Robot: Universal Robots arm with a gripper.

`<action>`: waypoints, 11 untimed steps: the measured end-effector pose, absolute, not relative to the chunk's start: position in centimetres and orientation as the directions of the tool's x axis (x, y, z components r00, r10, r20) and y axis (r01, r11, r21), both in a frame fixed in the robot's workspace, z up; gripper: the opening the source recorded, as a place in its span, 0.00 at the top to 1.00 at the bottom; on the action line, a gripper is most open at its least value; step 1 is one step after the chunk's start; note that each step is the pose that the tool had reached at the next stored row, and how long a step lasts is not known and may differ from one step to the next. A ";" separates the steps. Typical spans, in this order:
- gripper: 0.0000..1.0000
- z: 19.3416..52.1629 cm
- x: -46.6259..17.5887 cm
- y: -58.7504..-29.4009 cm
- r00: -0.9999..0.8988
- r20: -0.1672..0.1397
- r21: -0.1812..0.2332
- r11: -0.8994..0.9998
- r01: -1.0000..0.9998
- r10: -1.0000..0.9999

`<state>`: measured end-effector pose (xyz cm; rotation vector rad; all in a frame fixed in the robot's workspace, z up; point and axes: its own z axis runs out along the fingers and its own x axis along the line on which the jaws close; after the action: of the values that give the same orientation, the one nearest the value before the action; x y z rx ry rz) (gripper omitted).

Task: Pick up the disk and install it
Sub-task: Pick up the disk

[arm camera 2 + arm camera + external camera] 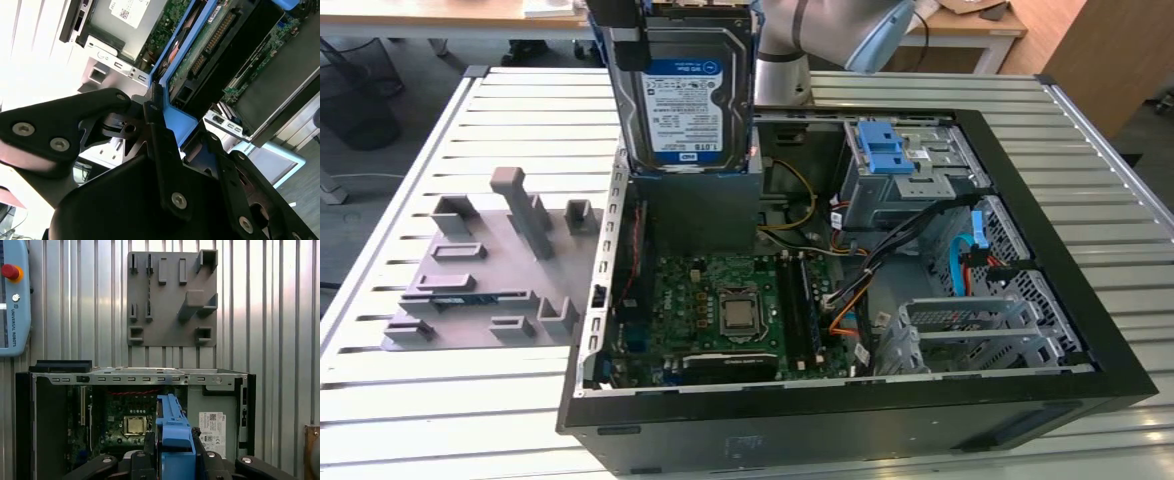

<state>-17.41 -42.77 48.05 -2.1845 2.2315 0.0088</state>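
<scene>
The disk (690, 95) is a silver hard drive with a white-and-blue label in a bright blue bracket. It hangs upright above the far left part of the open computer case (1067, 330). My gripper (688, 14) is shut on its top edge. In the second wrist view the black fingers (160, 145) clamp the blue bracket (175, 125), and the disk's green circuit board (200, 47) runs away from them. In the first wrist view the bracket's blue edge (172, 432) stands between the fingers (145, 460), over the case interior.
Inside the case are the motherboard (720, 300), a grey power supply box (700, 205) right under the disk, loose cables (907, 235) and a drive cage with a blue latch (881, 150). A grey fixture plate (487, 270) lies on the slatted table (427, 400). A teach pendant (12, 295) lies nearby.
</scene>
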 end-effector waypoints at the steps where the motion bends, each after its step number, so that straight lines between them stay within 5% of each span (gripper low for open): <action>1: 0.64 48.1 -17.4 -42.9 -0.022 -0.017 -0.009 0.022 -1.000 -1.000; 11: 0.64 48.1 -16.4 -43.4 -0.024 -0.017 -0.009 0.024 -1.000 -1.000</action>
<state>-16.37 -43.39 48.05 -2.1820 2.2341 0.0088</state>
